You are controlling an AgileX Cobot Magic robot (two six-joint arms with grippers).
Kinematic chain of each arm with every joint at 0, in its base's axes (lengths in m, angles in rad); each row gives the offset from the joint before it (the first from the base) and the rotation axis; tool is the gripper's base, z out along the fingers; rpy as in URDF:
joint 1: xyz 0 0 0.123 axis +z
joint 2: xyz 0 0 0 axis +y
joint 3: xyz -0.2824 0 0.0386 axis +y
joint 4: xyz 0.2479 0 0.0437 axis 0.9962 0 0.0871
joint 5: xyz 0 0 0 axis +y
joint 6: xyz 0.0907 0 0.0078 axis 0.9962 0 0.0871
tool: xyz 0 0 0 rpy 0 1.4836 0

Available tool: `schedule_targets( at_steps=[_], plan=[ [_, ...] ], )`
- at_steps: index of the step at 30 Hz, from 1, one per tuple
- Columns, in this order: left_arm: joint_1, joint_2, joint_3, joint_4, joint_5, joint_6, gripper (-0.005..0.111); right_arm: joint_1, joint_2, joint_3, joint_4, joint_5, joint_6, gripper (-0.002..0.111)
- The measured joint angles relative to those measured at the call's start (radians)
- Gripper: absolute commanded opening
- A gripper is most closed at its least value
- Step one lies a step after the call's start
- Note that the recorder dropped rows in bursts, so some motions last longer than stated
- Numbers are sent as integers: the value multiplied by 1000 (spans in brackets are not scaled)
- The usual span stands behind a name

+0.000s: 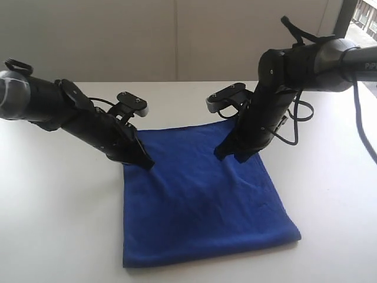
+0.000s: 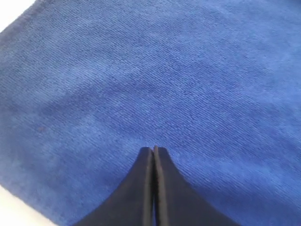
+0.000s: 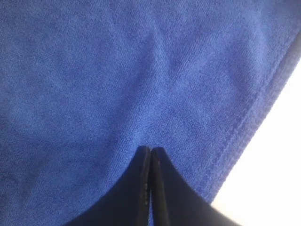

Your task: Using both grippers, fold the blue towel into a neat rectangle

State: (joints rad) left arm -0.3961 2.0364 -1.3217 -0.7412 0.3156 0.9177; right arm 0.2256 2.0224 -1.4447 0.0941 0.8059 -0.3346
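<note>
1. Blue towel (image 1: pixel 200 200) lies spread on the white tabletop (image 1: pixel 59 224), roughly rectangular, with its near edge rounded like a fold.
2. Left gripper (image 1: pixel 144 160) is over the towel's left part, jaws together.
3. Right gripper (image 1: pixel 230 154) is over the right part, jaws together. I cannot tell whether either pinches cloth.

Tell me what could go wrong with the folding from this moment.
1. The left gripper and the right gripper look shut, over the blue towel near its far end, and neither wrist view shows cloth between the fingers. Lifting now might leave the towel behind.
2. Soft creases lie near the towel's right edge in the exterior view; a fold could trap them and look untidy.
</note>
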Motion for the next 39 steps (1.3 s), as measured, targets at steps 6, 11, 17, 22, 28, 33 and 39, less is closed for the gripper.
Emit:
schedule_targets(
  at_steps=[6,11,17,22,28,33,39],
  plan=[
    [0,72,-94,82,0,3,0,0,0,0,-6,6,0,0],
    [0,104,-156,148,-2,1,0,0,0,0,-6,11,0,0],
    [0,129,-202,172,-7,1,0,0,0,0,-22,-5,0,0],
    [0,118,-245,194,117,1,0,0,-6,0,-56,1,-32,0],
    [2,-51,-310,352,433,21,0,0,-128,0,-67,118,-219,0],
    [2,-208,-318,442,741,89,0,0,-238,8,-55,260,-273,0],
    [-9,-296,-142,407,807,83,0,0,-371,181,83,339,-386,0]
  ],
)
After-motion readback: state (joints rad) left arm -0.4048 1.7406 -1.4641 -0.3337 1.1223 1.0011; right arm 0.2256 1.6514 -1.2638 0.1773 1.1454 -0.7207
